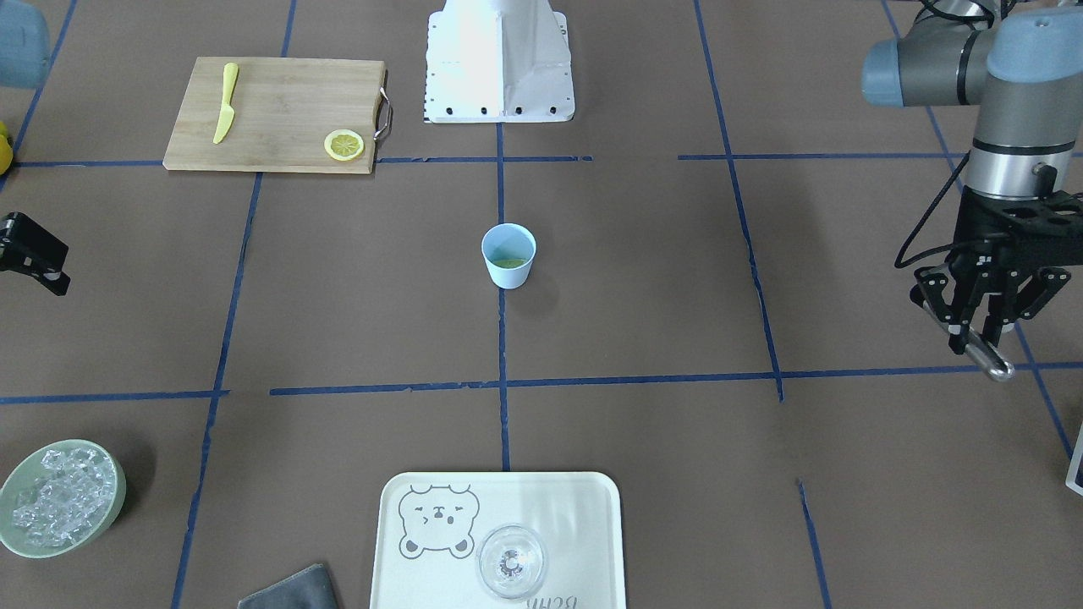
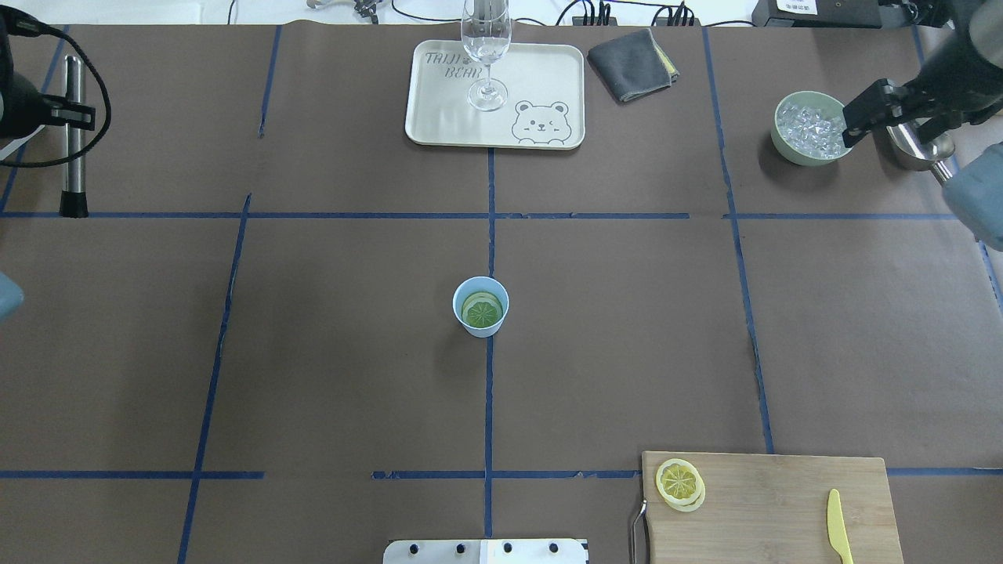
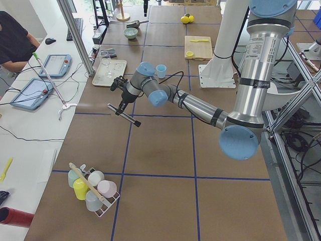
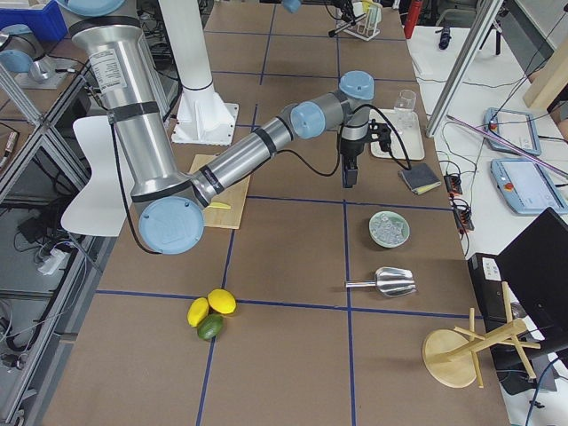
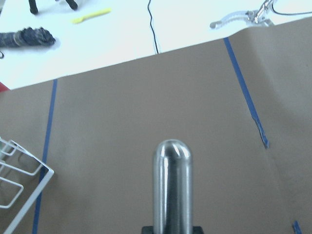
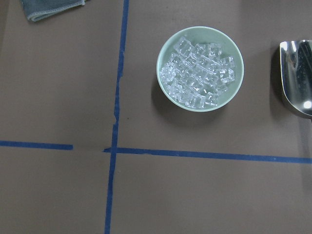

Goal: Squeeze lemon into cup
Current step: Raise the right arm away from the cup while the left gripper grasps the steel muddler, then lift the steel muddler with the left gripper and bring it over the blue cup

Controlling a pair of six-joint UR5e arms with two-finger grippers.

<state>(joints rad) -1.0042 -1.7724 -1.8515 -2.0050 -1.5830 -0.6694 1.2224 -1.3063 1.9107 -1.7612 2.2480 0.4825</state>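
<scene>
The lemon, light, soft, likely slippery and best pinched across its rind, lies on the cutting board well apart from both jaws in the front view, where the left gripper clamps a steel rod; overhead, the cup stands between the grippers, and the jaws of the right gripper are spread.

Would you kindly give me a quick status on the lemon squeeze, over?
Left pincer shut on metal rod. Right pincer up by ice bowl, open. Lemon on cutting board, cup mid-table. Nothing between them.
</scene>
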